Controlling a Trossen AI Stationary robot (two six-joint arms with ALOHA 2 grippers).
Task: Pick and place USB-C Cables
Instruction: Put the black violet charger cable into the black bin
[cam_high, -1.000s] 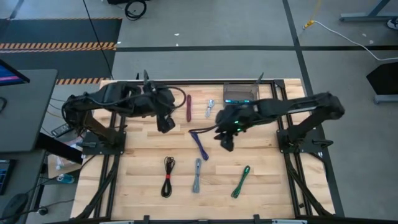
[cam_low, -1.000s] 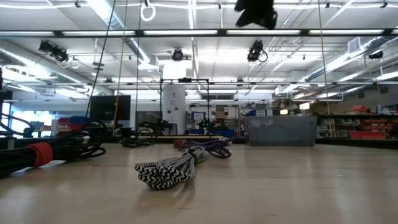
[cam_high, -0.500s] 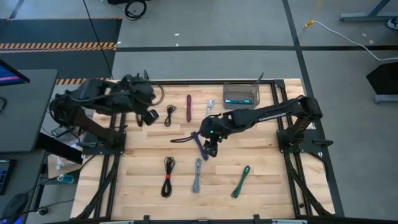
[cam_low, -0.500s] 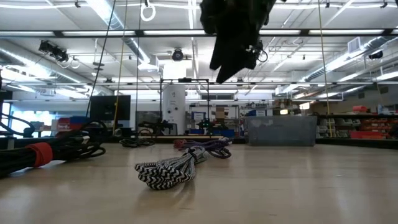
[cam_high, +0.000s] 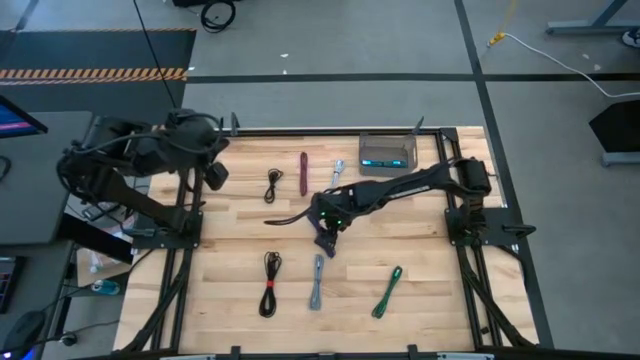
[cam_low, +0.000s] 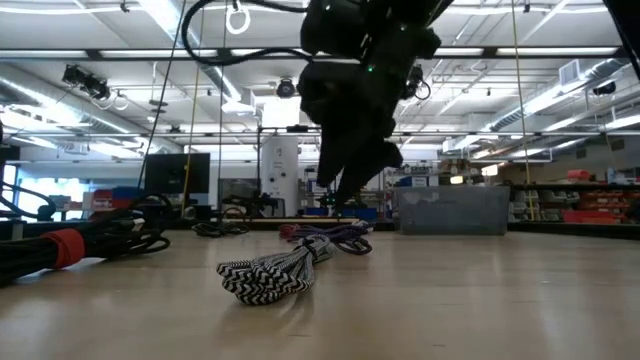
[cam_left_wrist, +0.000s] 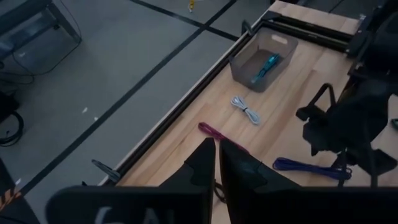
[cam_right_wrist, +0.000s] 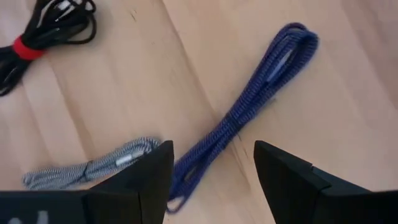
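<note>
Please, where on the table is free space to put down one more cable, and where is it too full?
Free: the bare wood between the green cable and the table's right edge, and the patch left of the black cable with red tie. Crowded: the middle, where the open right gripper hangs over the purple cable, and the back by the bin.

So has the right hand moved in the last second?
Yes. In the high view the right hand has swung leftward, away from the grey bin, and now hangs open over the purple cable.
</note>
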